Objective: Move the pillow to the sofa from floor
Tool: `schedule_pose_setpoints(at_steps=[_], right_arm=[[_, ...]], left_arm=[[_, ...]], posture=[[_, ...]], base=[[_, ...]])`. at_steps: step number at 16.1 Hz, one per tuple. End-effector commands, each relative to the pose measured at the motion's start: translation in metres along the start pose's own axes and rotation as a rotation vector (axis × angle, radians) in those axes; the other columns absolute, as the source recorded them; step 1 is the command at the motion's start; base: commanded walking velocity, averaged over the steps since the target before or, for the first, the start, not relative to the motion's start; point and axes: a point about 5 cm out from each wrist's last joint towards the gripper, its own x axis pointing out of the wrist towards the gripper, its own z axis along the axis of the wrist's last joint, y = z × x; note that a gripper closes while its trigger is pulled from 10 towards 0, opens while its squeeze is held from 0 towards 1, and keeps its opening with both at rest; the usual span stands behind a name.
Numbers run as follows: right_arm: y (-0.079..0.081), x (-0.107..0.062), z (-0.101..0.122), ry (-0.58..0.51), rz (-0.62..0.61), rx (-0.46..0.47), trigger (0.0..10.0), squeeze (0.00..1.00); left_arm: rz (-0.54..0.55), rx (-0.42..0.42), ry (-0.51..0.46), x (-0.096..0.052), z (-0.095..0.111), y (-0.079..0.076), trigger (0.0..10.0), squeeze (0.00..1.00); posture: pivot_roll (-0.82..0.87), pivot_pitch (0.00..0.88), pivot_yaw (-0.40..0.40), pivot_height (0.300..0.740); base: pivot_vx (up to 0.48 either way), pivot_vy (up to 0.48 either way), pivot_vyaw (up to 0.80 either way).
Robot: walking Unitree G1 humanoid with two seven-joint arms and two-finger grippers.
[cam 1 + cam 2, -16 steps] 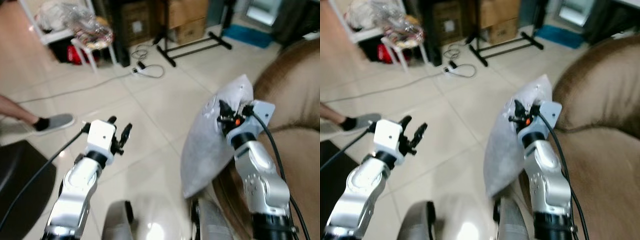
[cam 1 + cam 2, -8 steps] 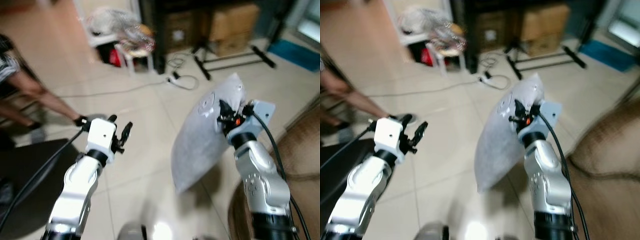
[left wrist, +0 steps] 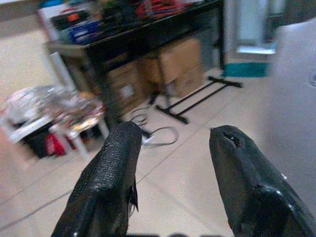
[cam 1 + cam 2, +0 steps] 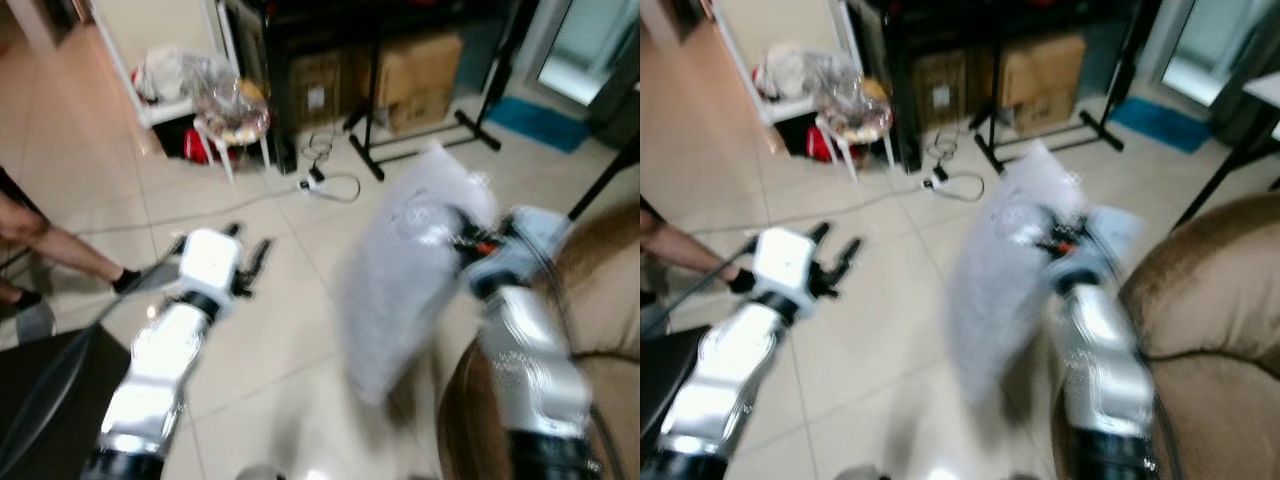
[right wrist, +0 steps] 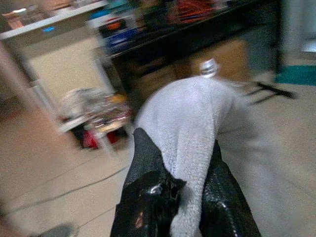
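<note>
A pale grey pillow (image 4: 405, 275) hangs in the air above the tiled floor, with my right gripper (image 4: 468, 243) shut on its upper edge. The right wrist view has the pillow's fabric (image 5: 190, 123) pinched between the two black fingers (image 5: 148, 163). The brown sofa (image 4: 600, 270) is at the right, just beyond the pillow. My left gripper (image 4: 248, 258) is held out at the left over bare tiles, open, with nothing between its fingers (image 3: 113, 168). Both eye views are blurred.
A person's leg and dark sock (image 4: 60, 250) are at the left edge. At the back stand a dark table with cardboard boxes (image 4: 420, 65) under it, a black stand (image 4: 420, 145), a white stool (image 4: 225, 125) with bags, and a cable (image 4: 325, 185) on the floor.
The whole picture has shifted: the camera has turned, bringing the sofa's arm back in at the right. The pillow stays gripped in the right gripper; the left gripper stays open.
</note>
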Motion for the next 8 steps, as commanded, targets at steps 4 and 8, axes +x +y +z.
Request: schedule_pose_setpoints(at_steps=[4, 8], right_arm=[[-0.003, 0.000, 0.010, -0.058, -0.010, -0.023, 10.0, 0.00], [-0.016, 0.000, 0.004, -0.005, -0.118, -0.059, 10.0, 0.00]], left_arm=[[-0.001, -0.010, -0.002, 0.003, -0.001, -0.002, 10.0, 0.00], [0.021, -0.015, -0.030, 0.002, 0.002, -0.001, 10.0, 0.00]], posture=[[-0.06, 0.000, 0.057, 0.740], [-0.06, 0.000, 0.049, 0.740]], base=[[0.000, 0.000, 0.00], [0.000, 0.000, -0.58]])
